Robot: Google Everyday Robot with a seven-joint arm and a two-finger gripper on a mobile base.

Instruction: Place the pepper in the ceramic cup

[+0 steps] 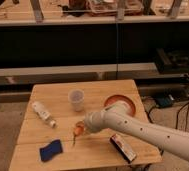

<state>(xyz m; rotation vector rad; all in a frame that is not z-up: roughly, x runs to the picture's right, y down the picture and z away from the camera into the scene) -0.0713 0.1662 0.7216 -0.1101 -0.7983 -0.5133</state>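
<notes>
The pepper (77,132) is at the tip of the gripper (80,127), over the front middle part of the wooden table (48,92). Its thin stem points down and a little to the left. The gripper is clenched on the pepper and comes in from the right, at the end of the thick white arm (138,131).

The ceramic cup (76,99) stands upright on the table, behind the pepper and almost in line with it, near but apart. Nothing lies between them.

To the left of the pepper, a white bottle (43,113) lies on its side, turned diagonally. A blue cloth (50,150) lies near the front left edge. To the right, the orange plate (124,99) is behind the arm, which hides its front part. A dark flat packet (123,148) lies near the front right edge, below the arm.
</notes>
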